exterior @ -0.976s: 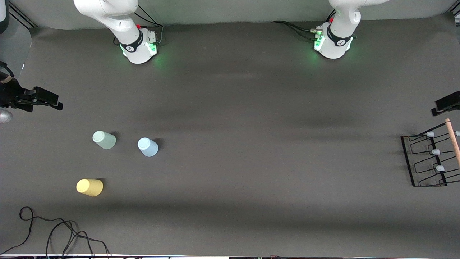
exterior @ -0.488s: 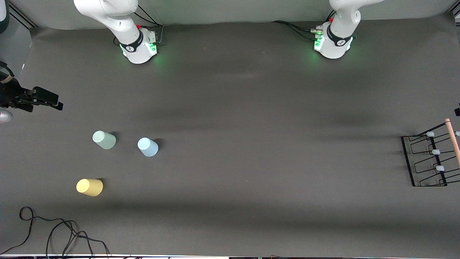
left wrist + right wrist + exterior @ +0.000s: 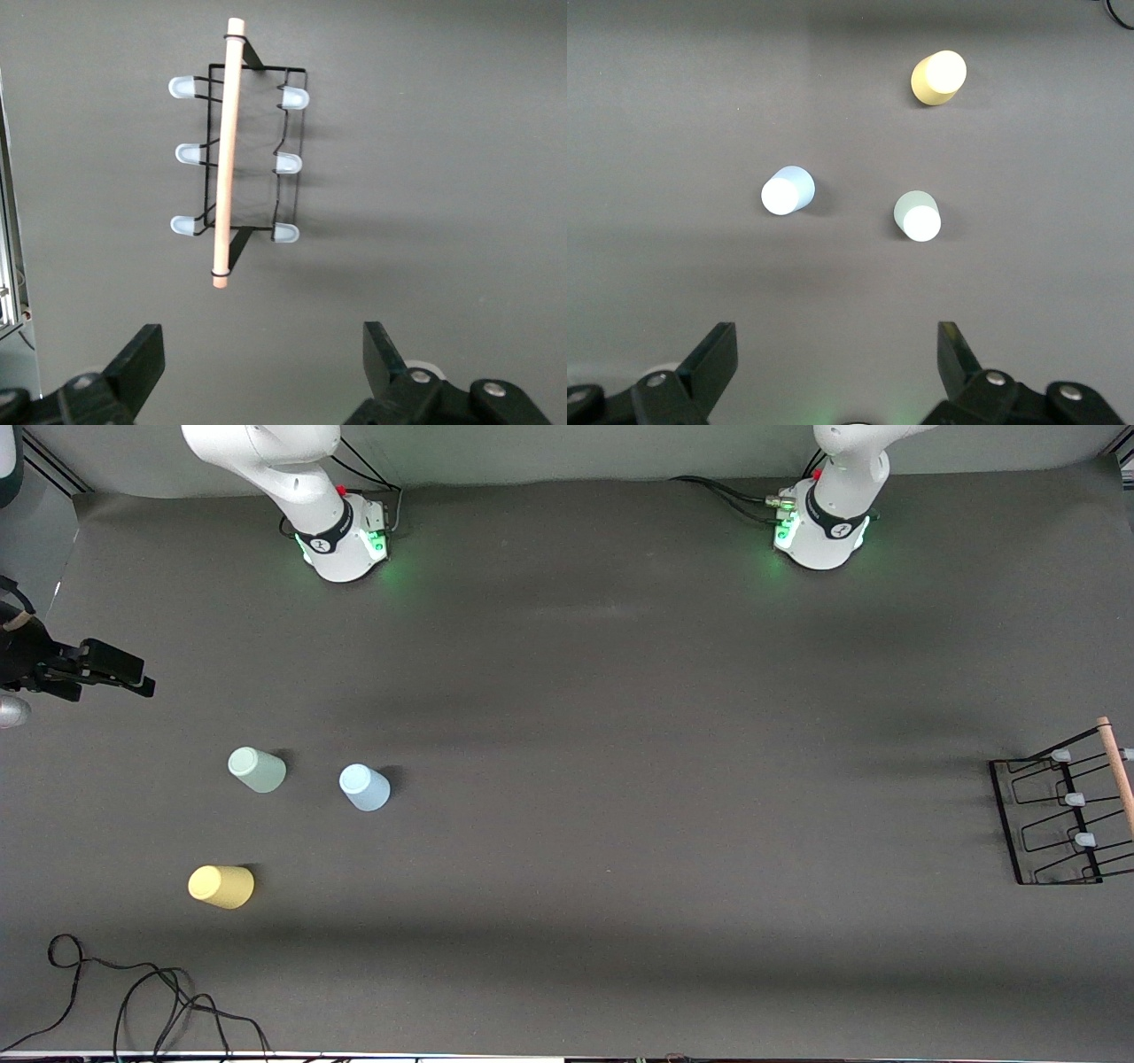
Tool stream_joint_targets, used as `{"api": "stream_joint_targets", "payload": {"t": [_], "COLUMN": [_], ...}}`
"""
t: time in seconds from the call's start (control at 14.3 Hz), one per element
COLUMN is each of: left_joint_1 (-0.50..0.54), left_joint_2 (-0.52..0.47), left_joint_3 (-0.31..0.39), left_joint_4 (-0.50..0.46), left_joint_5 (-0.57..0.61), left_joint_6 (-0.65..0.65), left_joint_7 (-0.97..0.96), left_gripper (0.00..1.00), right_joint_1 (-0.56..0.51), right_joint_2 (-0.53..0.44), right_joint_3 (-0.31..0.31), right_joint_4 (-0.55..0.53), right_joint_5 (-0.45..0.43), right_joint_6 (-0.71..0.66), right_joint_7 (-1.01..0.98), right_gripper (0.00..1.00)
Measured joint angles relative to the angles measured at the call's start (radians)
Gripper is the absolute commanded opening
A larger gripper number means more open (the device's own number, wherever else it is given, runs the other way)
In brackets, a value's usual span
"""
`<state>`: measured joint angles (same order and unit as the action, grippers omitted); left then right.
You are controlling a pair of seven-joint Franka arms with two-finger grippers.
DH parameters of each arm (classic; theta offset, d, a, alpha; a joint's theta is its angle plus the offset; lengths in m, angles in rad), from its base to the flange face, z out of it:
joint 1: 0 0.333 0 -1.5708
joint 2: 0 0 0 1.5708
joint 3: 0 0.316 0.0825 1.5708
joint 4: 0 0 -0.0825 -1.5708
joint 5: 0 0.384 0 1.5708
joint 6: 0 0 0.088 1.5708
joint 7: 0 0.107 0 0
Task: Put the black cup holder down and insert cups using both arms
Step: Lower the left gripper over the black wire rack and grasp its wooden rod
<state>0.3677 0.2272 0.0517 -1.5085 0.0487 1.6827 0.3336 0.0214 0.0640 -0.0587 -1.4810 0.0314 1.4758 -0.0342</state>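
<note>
The black cup holder (image 3: 1005,815) stands at the left arm's end of the table, its wooden rod handle (image 3: 1116,766) on top. In the left wrist view the cup holder (image 3: 226,150) lies below my left gripper (image 3: 263,335), which hangs open and empty high above it. Toward the right arm's end stand three cups, narrow end up: pale green (image 3: 257,770), light blue (image 3: 364,787) and, nearer the camera, yellow (image 3: 221,887). My right gripper (image 3: 133,675) is open in the air at that end of the table. Its wrist view shows the blue (image 3: 788,190), green (image 3: 916,215) and yellow (image 3: 937,78) cups beneath the right gripper (image 3: 837,336).
Loose black cables (image 3: 133,1001) lie near the table's front edge at the right arm's end. The two green-lit arm bases (image 3: 341,540) (image 3: 824,531) stand along the table's edge farthest from the camera. Dark bare mat stretches between cups and holder.
The left gripper has slid out of the front view past the table's end by the cup holder. The right arm, cups and holder have not moved.
</note>
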Motion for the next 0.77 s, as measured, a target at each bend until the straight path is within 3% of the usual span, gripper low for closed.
{"api": "stream_joint_targets", "payload": {"t": [0.77], "left_joint_1": [0.036], "left_joint_2": [0.115], "left_joint_3": [0.0], "left_joint_4": [0.002], "left_joint_5": [0.004], "left_joint_6": [0.129], "left_joint_7": [0.073], "left_gripper": [0.96], "right_joint_1": [0.0], "right_joint_2": [0.001], "right_joint_3": [0.001], "right_joint_4": [0.0], "right_joint_5": [-0.001], "right_joint_6": [0.004], "right_joint_7": [0.0], "right_gripper": [1.0]}}
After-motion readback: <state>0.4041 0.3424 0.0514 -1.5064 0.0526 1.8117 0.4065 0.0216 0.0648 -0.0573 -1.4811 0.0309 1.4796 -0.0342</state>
